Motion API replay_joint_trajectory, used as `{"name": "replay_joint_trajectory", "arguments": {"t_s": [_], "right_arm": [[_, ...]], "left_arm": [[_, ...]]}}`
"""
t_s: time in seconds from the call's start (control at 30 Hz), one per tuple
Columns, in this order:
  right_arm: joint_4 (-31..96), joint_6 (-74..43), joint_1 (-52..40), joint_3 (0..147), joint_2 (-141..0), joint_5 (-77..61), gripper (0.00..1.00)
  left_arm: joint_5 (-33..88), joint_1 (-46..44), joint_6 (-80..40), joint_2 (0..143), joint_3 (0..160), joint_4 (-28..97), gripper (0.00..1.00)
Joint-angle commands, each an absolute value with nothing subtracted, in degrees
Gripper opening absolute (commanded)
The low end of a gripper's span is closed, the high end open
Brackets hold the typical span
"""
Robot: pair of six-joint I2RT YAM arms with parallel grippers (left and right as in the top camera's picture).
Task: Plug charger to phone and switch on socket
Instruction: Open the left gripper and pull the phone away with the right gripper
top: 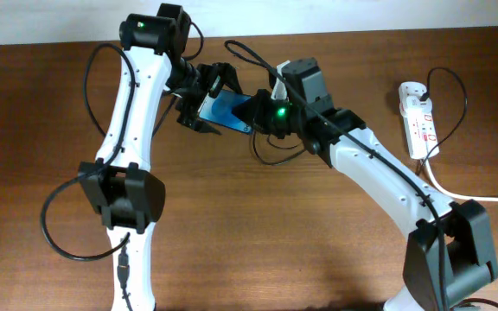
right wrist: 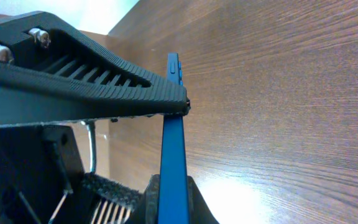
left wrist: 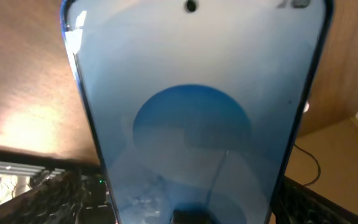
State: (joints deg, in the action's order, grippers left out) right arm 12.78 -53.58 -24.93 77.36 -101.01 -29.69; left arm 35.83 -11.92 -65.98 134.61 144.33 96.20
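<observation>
The phone [top: 228,111], its blue screen lit, is held off the table by my right gripper. Its screen fills the left wrist view [left wrist: 191,112]. My left gripper [top: 206,99] straddles its left end, with its fingers wide open. My right gripper [right wrist: 174,202] is shut on the phone's thin blue edge [right wrist: 174,137], also seen from overhead [top: 262,117]. The white socket strip [top: 420,121] lies at the far right. The thin black charger cable [top: 463,91] loops out from the strip's adapter. Its plug is hidden.
A thick white cord [top: 469,195] runs from the strip to the right edge. A black cable loop [top: 272,161] lies on the wood just below the grippers. The two arm bases stand at the front of the brown table [top: 41,130].
</observation>
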Motion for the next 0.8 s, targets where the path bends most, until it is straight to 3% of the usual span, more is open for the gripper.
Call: {"name": "replay_joint_trajectory", "arguments": {"t_s": [0.0, 0.2, 0.53, 0.77], "right_arm": [[12.71, -53.01, -22.79, 78.24, -101.65, -31.79, 0.04], [14.66, -51.24, -19.92, 78.24, -101.62, -34.26, 0.04], [20.34, -41.78, -12.05, 78.22, -95.64, -42.46, 0.04], [27.64, -37.67, -1.72, 73.8, -83.88, -42.92, 0.04]], "left_arm": [[37.36, -11.84, -60.14, 134.15, 144.42, 95.39, 0.99], [40.47, -11.18, -48.38, 134.15, 144.42, 91.0, 0.99], [62.59, -10.59, -13.78, 134.13, 144.42, 80.16, 0.97], [67.31, -10.55, -5.45, 134.13, 144.42, 80.79, 0.99]]}}
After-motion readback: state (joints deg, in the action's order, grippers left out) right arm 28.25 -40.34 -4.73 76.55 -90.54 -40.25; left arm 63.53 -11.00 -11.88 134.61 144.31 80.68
